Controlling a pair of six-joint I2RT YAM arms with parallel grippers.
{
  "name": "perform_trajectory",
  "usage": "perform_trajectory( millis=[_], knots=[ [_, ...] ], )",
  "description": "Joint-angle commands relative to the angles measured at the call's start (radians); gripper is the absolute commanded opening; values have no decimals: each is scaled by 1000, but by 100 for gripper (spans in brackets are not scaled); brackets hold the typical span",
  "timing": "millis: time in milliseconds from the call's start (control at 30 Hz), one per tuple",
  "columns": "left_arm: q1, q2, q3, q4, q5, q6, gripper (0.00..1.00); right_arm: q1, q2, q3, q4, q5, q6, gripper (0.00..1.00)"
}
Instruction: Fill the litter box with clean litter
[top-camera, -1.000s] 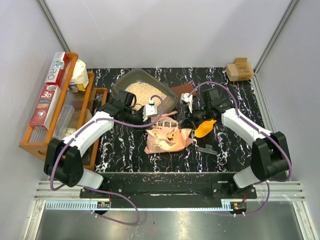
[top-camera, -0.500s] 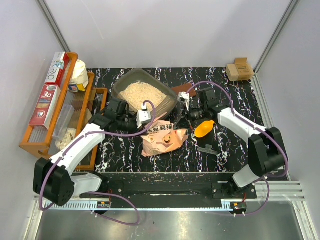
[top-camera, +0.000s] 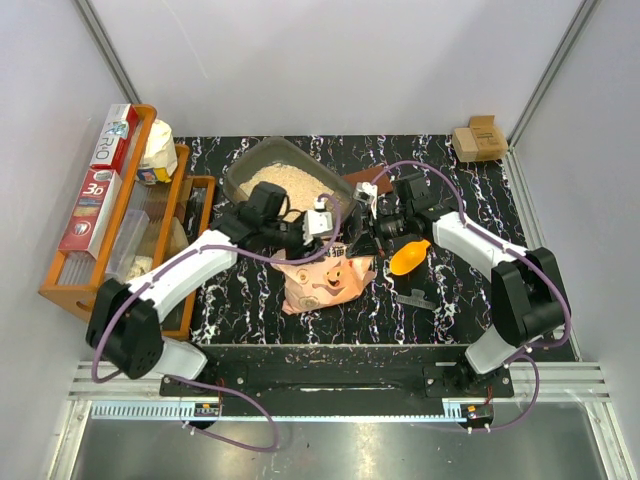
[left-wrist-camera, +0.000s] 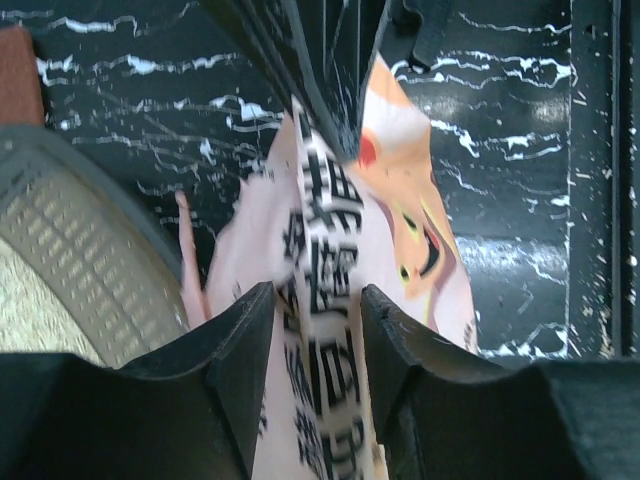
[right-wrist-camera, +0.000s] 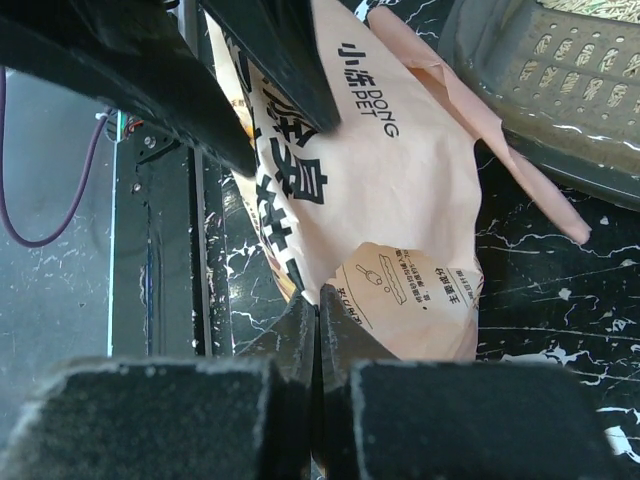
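Black marbled table (top-camera: 480, 200), white walls around. We list:
- Litter box (top-camera: 237, 170) at 11 o'clock from the table's centre, with the litter (top-camera: 285, 182) lying inside it.
- Bag (top-camera: 325, 282), pink, at 5 o'clock of the litter box, its top near the rim.
- Left gripper (left-wrist-camera: 318, 300): released, fingers parted, the bag's printed fold between them.
- Right gripper (right-wrist-camera: 318, 295): clenched on the bag's edge.
- Scoop (top-camera: 408, 257) at 3 o'clock of the bag.
- We note a rack (top-camera: 62, 288) at the table's 9 o'clock.
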Motion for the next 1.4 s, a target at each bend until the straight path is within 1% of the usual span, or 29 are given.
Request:
perform_trajectory(
  millis=[0, 100, 133, 167, 233, 267, 300, 367, 400, 433, 467, 500, 533, 633, 733, 867, 1000, 1167, 1200, 1267, 1300, 1333, 1367],
  knots=[
    [-57, 89, 94, 88, 12, 43, 44, -1, -14, 38, 21, -41, -1, 0],
    [-71, 134, 123, 60, 31, 49, 42, -3, -20, 34, 21, -30, 5, 0],
    [-72, 140, 128, 54, 38, 49, 40, -4, -19, 32, 21, -26, 11, 0],
    [-74, 146, 129, 36, 48, 50, 29, -3, -20, 31, 22, -23, 16, 0],
    [-77, 150, 134, 7, 48, 63, 17, -4, -28, 32, 21, -17, 32, 0],
    [-77, 157, 135, -19, 35, 66, 9, -9, -37, 35, 19, -11, 34, 2],
    [-77, 157, 135, -29, 24, 66, 7, -13, -48, 38, 19, -3, 39, 5],
    [-75, 155, 135, -59, 6, 66, 3, -24, -98, 35, 11, 31, 23, 18],
    [-77, 152, 134, -63, 1, 52, 1, -24, -123, 31, 4, 45, -44, 35],
    [-77, 147, 131, -64, 2, 40, 0, -24, -181, 21, -4, 63, -93, 41],
    [-77, 137, 126, -57, 5, 21, 0, -24, -212, -8, -7, 75, -140, 46],
    [-77, 132, 121, -44, 16, -30, 0, -20, -239, -23, -2, 91, -183, 50],
    [-75, 126, 118, -37, 22, -58, 0, -18, -280, -35, -1, 114, -260, 54],
    [-75, 127, 123, -27, 68, -147, 0, -1, -318, -72, -7, 128, -392, 59],
    [-74, 137, 123, -11, 96, -224, 0, 29, -321, -100, 4, 146, -489, 60],
    [-71, 149, 117, 6, 123, -269, 0, 56, -312, -150, 94, 157, -524, 61],
    [-58, 158, 114, 22, 147, -312, 0, 71, -289, -163, 125, 152, -546, 61],
    [-54, 164, 120, 34, 151, -322, 0, 94, -256, -189, 238, 151, -452, 59],
    [-54, 167, 120, 39, 151, -324, 0, 99, -241, -192, 257, 152, -407, 58],
    [-54, 167, 120, 42, 154, -324, 0, 108, -223, -204, 362, 161, -341, 56],
    [-52, 169, 120, 43, 154, -322, 0, 109, -206, -209, 392, 163, -275, 55],
    [-52, 169, 120, 45, 153, -324, 0, 114, -197, -210, 431, 167, -247, 51],
    [-51, 169, 120, 43, 156, -324, 0, 117, -187, -204, 435, 166, -228, 47]
  ],
)
